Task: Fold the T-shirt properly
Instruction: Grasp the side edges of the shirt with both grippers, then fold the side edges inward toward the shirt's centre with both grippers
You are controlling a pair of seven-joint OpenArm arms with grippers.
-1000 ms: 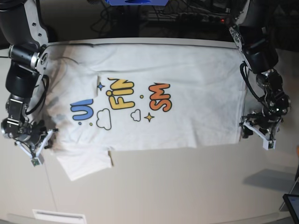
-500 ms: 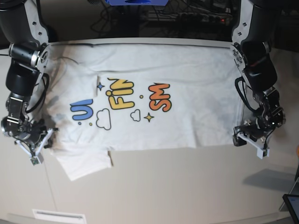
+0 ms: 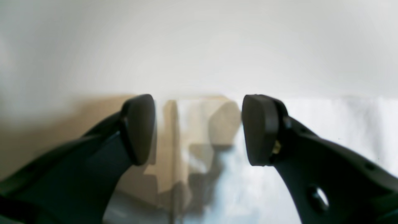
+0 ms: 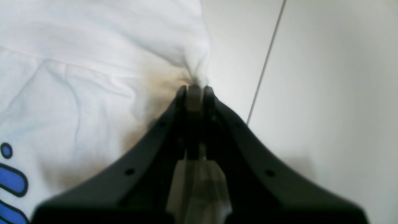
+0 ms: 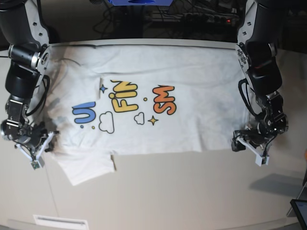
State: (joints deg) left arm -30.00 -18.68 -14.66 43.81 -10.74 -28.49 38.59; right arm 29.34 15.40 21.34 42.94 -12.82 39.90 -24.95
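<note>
The white T-shirt (image 5: 144, 76) lies spread flat on the table, print up, with blue, yellow and orange letters across the middle. In the base view its short sleeve (image 5: 86, 167) sticks out at the lower left. My right gripper (image 5: 47, 143) sits at the shirt's left edge, shut on a pinch of white fabric (image 4: 192, 71) that bunches at its tips (image 4: 195, 88). My left gripper (image 5: 244, 146) is low at the shirt's lower right corner, open. In the left wrist view its fingers (image 3: 199, 130) stand wide apart with nothing between them, and the shirt's edge (image 3: 342, 118) lies just ahead.
The pale table (image 5: 192, 191) extends toward the camera below the shirt, with a seam line (image 4: 267, 62) beside the right gripper. A dark tablet corner (image 5: 300, 211) shows at the lower right, a white strip (image 5: 60, 222) at the lower left. Cables and equipment (image 5: 192, 17) line the back edge.
The left arm has slid its open gripper leftward and a little toward the camera, to the shirt's lower right corner. The right gripper has kept its hold in place.
</note>
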